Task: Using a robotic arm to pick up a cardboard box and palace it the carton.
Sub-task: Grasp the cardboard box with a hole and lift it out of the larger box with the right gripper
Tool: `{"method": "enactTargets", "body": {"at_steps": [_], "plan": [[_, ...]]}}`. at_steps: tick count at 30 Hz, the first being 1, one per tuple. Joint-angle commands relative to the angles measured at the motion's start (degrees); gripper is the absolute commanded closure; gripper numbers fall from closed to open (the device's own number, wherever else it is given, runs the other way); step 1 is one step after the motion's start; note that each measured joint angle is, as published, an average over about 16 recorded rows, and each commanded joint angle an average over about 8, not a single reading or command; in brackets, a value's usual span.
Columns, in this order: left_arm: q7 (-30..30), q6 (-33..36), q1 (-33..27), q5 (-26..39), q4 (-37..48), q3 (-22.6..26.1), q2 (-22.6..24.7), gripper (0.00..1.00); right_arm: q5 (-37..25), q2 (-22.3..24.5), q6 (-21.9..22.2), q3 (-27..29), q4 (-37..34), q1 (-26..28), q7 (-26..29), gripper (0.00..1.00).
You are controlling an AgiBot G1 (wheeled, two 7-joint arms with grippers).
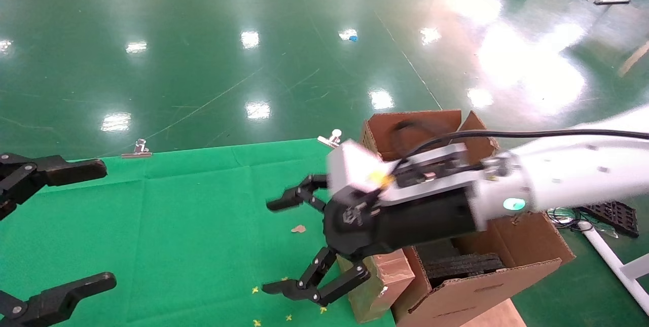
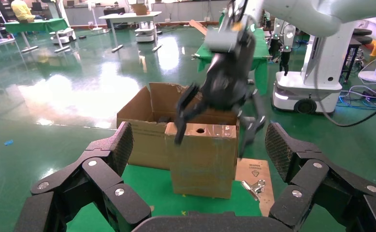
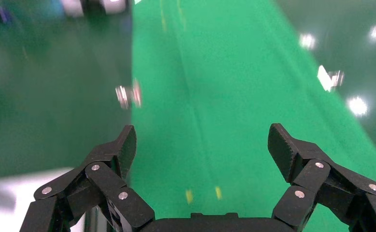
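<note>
The cardboard box stands upright at the right edge of the green cloth, against the carton, with a round hole in its top side. Black foam shows inside the carton. The white robotic arm reaches in from the right, and its right gripper hangs open just above the box, fingers spread over the cloth. In the left wrist view, the right gripper's fingers straddle the box's top; whether they touch it I cannot tell. The right wrist view shows only cloth between open fingers. My left gripper stays open at the far left.
Metal binder clips pin the green cloth at its far edge. A brown board with a clip lies beside the box. A black plastic grid panel and a white stand leg lie on the floor to the right.
</note>
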Motion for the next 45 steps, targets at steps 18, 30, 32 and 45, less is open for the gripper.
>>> {"method": "enactTargets", "body": {"at_steps": [18,30,32,45], "plan": [[0.02,-0.02,-0.01,-0.03,0.0,0.05,-0.02,0.0,-18.23,-4.78,-4.34,-32.14,0.55,35.24,10.01,0.0],[0.04,-0.03,-0.02,-0.05,0.0,0.08,-0.03,0.0,-15.58,-5.6,-3.38,-54.57,0.69,47.61,11.56,0.0],[0.04,-0.03,-0.02,-0.06,0.0,0.08,-0.03,0.0,-14.97,-6.07,-3.03,-56.83,0.69,48.25,12.1,0.0],[0.06,-0.05,-0.03,-0.08,0.0,0.12,-0.05,0.0,-13.29,-8.01,-1.39,-63.63,0.46,51.23,18.74,0.0]]}}
